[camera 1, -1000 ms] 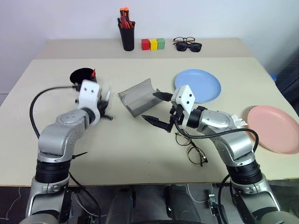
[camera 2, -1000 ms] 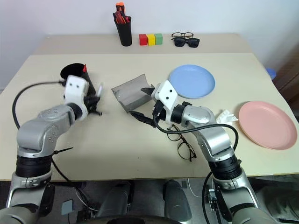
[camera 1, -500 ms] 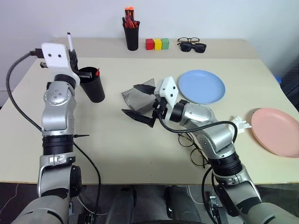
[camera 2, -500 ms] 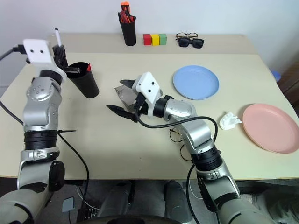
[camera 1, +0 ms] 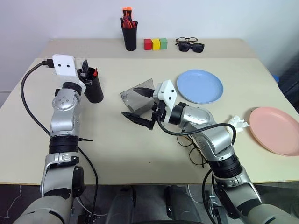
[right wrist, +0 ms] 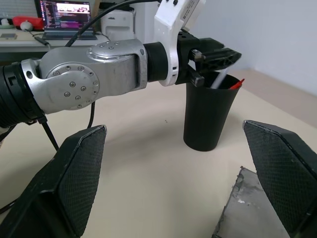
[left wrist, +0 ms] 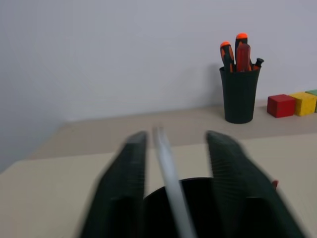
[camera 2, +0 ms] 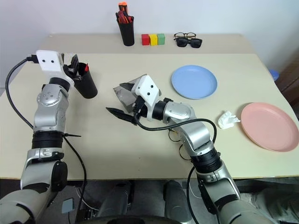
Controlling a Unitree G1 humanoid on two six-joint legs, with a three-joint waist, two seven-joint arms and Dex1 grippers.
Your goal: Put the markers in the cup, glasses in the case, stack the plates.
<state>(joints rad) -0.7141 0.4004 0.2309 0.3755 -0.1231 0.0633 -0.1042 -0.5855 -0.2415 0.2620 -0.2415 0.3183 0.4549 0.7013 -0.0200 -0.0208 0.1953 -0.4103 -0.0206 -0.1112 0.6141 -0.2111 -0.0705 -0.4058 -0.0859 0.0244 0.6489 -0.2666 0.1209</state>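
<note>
Left gripper (left wrist: 173,198) spread above the cup (right wrist: 208,116) near the table's (camera 1: 140,154) left edge; white marker (left wrist: 168,183) loose between fingers, dropping into cup. Right gripper (right wrist: 181,183) wide open beside the case (camera 1: 136,98).

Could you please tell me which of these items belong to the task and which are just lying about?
Job: white marker, red-tipped marker, black cup, wire-rimmed glasses, grey case, blue plate, pink plate.
Lying about: pen holder, coloured blocks, spare glasses, crumpled tissue.

Beige table (camera 1: 117,154), pale wall (camera 1: 210,18)
</note>
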